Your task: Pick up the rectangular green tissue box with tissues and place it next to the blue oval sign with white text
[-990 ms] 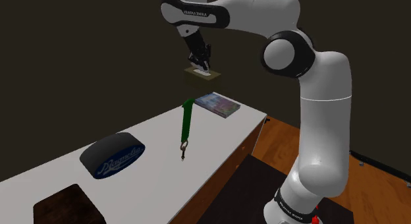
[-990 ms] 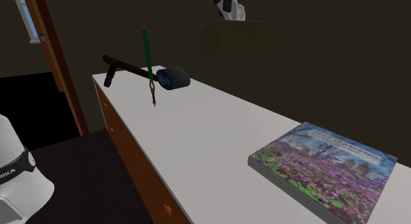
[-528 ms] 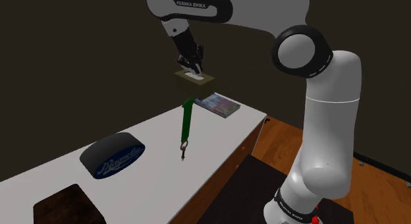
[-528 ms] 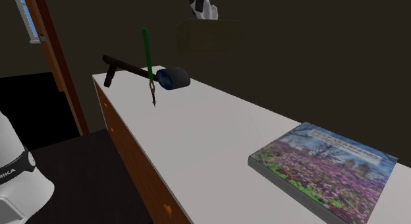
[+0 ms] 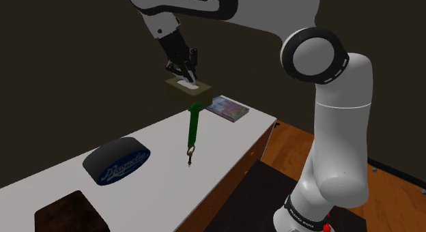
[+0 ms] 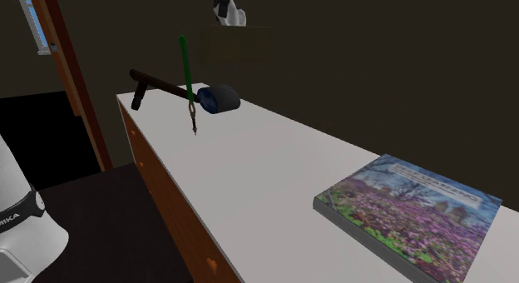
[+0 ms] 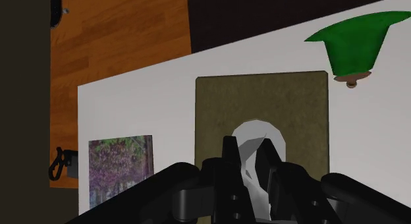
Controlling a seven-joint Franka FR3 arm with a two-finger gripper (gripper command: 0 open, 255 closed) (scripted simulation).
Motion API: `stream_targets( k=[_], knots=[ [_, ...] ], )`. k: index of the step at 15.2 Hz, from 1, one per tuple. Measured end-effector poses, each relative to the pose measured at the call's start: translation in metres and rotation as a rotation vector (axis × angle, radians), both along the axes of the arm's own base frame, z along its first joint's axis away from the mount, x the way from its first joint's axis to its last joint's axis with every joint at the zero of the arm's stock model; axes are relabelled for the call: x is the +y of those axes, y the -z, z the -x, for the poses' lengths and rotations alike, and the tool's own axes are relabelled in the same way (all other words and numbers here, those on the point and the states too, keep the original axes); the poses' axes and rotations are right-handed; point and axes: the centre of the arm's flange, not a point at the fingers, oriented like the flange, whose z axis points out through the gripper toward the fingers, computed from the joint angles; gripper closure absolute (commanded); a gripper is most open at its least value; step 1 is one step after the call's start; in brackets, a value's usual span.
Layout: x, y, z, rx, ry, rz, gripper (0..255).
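Holding the tissue box (image 7: 263, 104) off the table (image 5: 225, 138): the two black fingers (image 7: 230, 157) are closing on the white tissue tuft (image 7: 253, 140) that is sticking out of the oval slot in the box top, one finger on each side of it and pressing against it, so they are clamped on the box by its tissue. The box is rendering as a dull olive green and is hanging directly below the fingers, clear of the table surface, its top face turned toward the wrist camera. A green lanyard (image 5: 194, 128) is standing upright on the table off to one side of the box, its upper end close to the box's underside; whether the two are touching cannot be told. A small metal clasp is hanging at the strap's lower end. The blue oval sign (image 5: 117, 162) with white lettering is lying on the table well apart from the fingers, far below them and off toward the shoulder view's left. A book (image 5: 228, 108) with a purple flower cover is lying flat near the table's end, below the fingers and on the side opposite the sign. A dark brown block (image 5: 68, 211) is sitting beyond the sign, farthest from the fingers.
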Motion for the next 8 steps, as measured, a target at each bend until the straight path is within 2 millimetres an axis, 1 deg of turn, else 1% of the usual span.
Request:
stream_targets(
  k=[2,3,6,8],
  knots=[
    [0.028,0.002,0.008,0.000,0.000,0.000,255],
    [0.044,0.000,0.007,-0.001,0.000,0.000,255],
    [0.078,-0.003,0.016,0.000,0.000,0.000,255],
    [0.105,-0.001,0.020,0.000,0.000,0.000,255]
  ],
)
